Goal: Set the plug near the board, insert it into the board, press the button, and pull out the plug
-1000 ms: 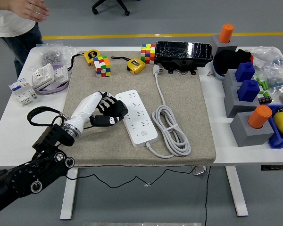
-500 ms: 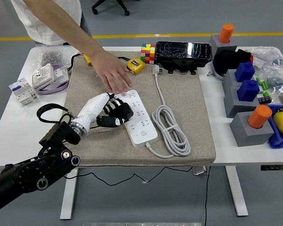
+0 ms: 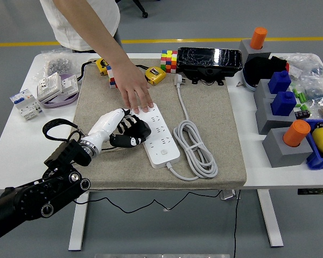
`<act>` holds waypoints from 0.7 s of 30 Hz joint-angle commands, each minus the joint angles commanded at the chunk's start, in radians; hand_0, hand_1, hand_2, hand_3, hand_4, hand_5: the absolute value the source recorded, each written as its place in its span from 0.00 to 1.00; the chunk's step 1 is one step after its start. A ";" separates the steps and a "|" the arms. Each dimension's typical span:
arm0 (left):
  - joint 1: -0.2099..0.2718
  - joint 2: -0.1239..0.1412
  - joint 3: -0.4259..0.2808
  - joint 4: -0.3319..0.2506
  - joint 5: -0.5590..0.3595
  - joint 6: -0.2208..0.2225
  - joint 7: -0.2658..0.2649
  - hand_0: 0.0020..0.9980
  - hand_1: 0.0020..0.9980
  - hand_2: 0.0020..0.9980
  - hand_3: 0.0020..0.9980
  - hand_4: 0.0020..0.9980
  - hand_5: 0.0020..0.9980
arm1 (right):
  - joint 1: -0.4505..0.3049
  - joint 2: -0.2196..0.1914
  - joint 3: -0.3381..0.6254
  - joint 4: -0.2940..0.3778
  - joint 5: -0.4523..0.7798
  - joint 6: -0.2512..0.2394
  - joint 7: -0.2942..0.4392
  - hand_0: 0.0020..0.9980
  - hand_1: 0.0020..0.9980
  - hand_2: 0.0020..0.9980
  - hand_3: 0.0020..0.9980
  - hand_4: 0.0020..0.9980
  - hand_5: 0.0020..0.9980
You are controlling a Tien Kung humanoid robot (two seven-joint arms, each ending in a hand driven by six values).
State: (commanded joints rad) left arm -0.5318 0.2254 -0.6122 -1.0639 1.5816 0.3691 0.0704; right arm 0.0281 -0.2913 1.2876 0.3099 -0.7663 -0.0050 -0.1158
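The white power strip [image 3: 162, 135] lies slantwise on the beige mat [image 3: 215, 113]. Its button [image 3: 163, 152] is at the near end. The white plug [image 3: 178, 79] lies loose on the mat beyond the strip, and its grey cable coils [image 3: 196, 146] to the strip's right. My left hand [image 3: 132, 132] rests on the mat against the strip's left edge, its black fingers [image 3: 139, 127] bent around a black plug. A person's hand [image 3: 135, 92] reaches from the far side, fingertips pressing on the strip's far left corner.
Along the mat's far edge are a colour cube [image 3: 169, 60], a yellow tape measure [image 3: 155, 74] and a black box [image 3: 209, 61]. Grey blocks with blue [image 3: 283, 102] and orange [image 3: 296, 133] pieces fill the right. White electrical parts [image 3: 55, 86] lie far left.
The person's arm has come in from the far left and the hand has moved down onto the strip's far end. My left hand has shifted slightly toward the strip's edge.
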 joint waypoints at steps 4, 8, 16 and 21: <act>0.001 0.000 -0.002 0.006 0.009 -0.003 0.008 0.33 0.34 0.45 0.53 0.61 0.03 | 0.000 0.001 -0.002 0.000 0.001 0.000 0.000 0.54 0.63 0.62 0.55 0.89 0.41; 0.004 0.002 0.000 0.004 0.011 -0.010 0.011 0.33 0.34 0.45 0.53 0.61 0.03 | 0.000 0.001 -0.002 0.000 0.001 0.000 0.000 0.54 0.63 0.61 0.55 0.89 0.41; 0.004 0.009 0.003 0.001 0.014 -0.028 0.019 0.33 0.34 0.44 0.53 0.61 0.02 | -0.002 0.001 -0.003 -0.001 0.002 0.000 0.000 0.54 0.63 0.62 0.55 0.89 0.41; 0.002 0.007 0.004 0.006 0.000 -0.040 0.018 0.34 0.36 0.46 0.53 0.61 0.03 | 0.000 0.001 -0.002 0.000 0.003 0.000 0.000 0.54 0.63 0.62 0.55 0.89 0.41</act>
State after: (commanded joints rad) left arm -0.5296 0.2322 -0.6082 -1.0579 1.5817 0.3287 0.0886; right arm 0.0276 -0.2902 1.2856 0.3102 -0.7636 -0.0051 -0.1157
